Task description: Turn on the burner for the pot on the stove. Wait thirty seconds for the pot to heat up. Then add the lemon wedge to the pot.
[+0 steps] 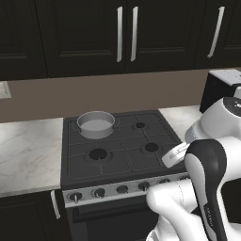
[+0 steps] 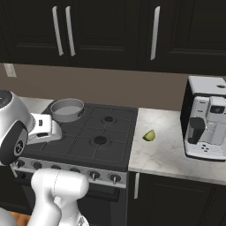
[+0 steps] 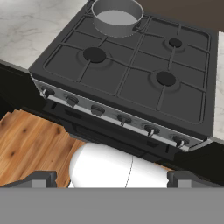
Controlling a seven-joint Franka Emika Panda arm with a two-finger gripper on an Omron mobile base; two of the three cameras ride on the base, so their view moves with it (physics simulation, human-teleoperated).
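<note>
The pot (image 1: 96,124) (image 2: 67,109) (image 3: 117,16) sits on the back left burner of the black stove (image 1: 136,155) (image 2: 88,141) (image 3: 131,83); I see no flame. A silver strip of dark knobs (image 3: 113,116) (image 1: 122,189) runs along the stove's front. The lemon wedge (image 2: 149,135) lies on the marble counter just right of the stove. My gripper (image 3: 113,179) hangs open above and in front of the knob strip, its fingertips (image 3: 41,178) wide apart with nothing between them.
A coffee machine (image 2: 206,123) (image 1: 221,84) stands at the back of the right counter (image 2: 172,154). A marble counter (image 1: 28,150) lies left of the stove. Dark wall cabinets hang above. Wooden floor (image 3: 30,140) shows in front of the stove.
</note>
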